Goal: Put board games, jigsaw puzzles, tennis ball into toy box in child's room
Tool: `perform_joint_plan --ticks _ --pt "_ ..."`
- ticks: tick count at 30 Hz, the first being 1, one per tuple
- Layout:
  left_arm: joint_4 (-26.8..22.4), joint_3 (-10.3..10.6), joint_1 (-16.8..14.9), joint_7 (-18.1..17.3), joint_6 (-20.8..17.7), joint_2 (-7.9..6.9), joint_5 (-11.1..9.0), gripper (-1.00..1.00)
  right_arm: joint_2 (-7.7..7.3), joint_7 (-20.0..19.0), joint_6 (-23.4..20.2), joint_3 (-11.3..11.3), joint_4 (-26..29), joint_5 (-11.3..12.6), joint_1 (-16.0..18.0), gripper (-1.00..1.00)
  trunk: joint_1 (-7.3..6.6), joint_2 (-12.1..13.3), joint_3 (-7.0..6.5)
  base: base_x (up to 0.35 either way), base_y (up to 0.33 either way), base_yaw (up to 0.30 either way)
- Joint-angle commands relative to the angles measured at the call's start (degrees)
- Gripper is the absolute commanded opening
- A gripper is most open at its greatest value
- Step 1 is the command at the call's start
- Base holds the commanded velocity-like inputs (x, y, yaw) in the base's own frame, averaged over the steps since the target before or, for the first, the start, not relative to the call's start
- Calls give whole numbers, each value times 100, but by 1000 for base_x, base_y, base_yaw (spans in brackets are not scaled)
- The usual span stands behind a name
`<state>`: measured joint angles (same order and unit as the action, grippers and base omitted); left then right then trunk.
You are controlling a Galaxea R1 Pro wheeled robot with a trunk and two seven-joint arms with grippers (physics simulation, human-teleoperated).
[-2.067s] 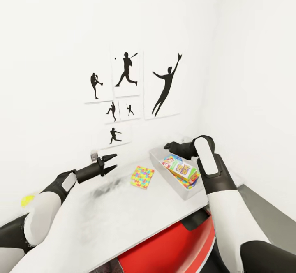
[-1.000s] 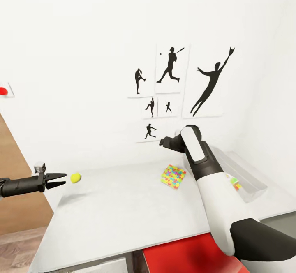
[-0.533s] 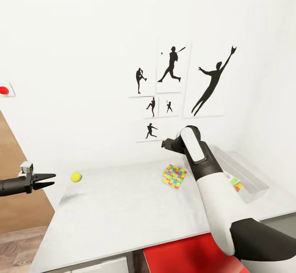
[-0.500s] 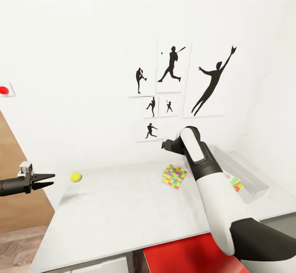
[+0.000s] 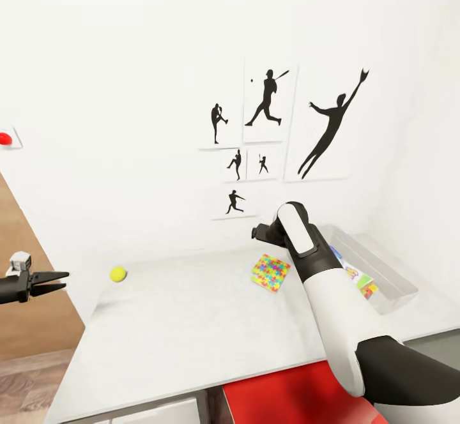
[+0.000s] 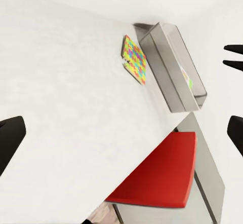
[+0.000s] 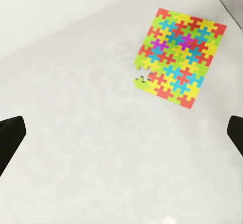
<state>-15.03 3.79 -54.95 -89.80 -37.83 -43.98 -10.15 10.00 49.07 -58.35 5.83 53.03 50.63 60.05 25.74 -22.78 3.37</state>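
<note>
The tennis ball (image 5: 117,274) lies near the far left corner of the table (image 5: 191,328). My left gripper (image 5: 57,281) hangs open beyond the table's left edge, apart from the ball. One jigsaw puzzle (image 5: 271,273) (image 7: 179,57) (image 6: 134,59) lies flat beside the toy box (image 5: 383,264) (image 6: 172,67). Colourful board games (image 5: 358,278) show inside the box, partly hidden by my right forearm. My right gripper (image 7: 121,133) is open above bare tabletop close to the puzzle. The bed is out of view.
A red chair (image 5: 287,398) (image 6: 162,173) is tucked at the table's near edge, under my right arm. Black sports silhouettes (image 5: 268,98) hang on the white wall behind the table. Wood flooring (image 5: 32,379) lies left of the table.
My left gripper has drawn back to the left, away from the tennis ball and off the table's edge. Since two seconds ago the head view has swung left. The right arm moved left too.
</note>
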Motion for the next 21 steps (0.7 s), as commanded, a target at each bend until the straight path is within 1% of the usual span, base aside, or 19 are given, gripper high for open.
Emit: perform_joint_plan --ticks 1,4,5,6,7,9,12,14,17,21 --pt "6 41 -7 -20 -47 -29 -33 100 0 59 16 6 2 51 7 100 4 -14 20 0 0 0" --pt "34 42 -7 -20 52 -189 -32 100 0 59 167 12 -2 52 7 100 4 -14 42 0 0 0" --pt "38 42 -7 -20 64 -216 -32 100 0 59 181 13 -4 52 7 100 4 -14 50 0 0 0" --pt "45 42 -7 56 80 -267 -31 100 0 59 203 13 -3 53 7 100 4 -14 58 0 0 0" --pt "51 42 -7 171 95 -315 -31 100 0 58 231 14 -6 53 7 100 4 -14 67 0 0 0" --pt "54 43 -7 343 108 -362 -31 100 0 58 281 14 -8 53 7 100 4 -14 85 0 0 0" --pt "59 37 -7 765 158 -449 -31 100 0 58 388 16 -11 54 7 100 4 -14 112 0 0 0" --pt "60 36 -7 987 189 -485 -36 100 0 58 424 17 -11 54 11 100 4 -14 130 0 0 0" --pt "62 35 -7 1222 243 -510 -38 100 0 57 461 0 -18 53 14 100 4 -14 158 0 0 0" --pt "89 31 -7 1629 313 -559 -40 100 0 51 606 -21 -75 59 20 100 4 -14 196 0 0 0"
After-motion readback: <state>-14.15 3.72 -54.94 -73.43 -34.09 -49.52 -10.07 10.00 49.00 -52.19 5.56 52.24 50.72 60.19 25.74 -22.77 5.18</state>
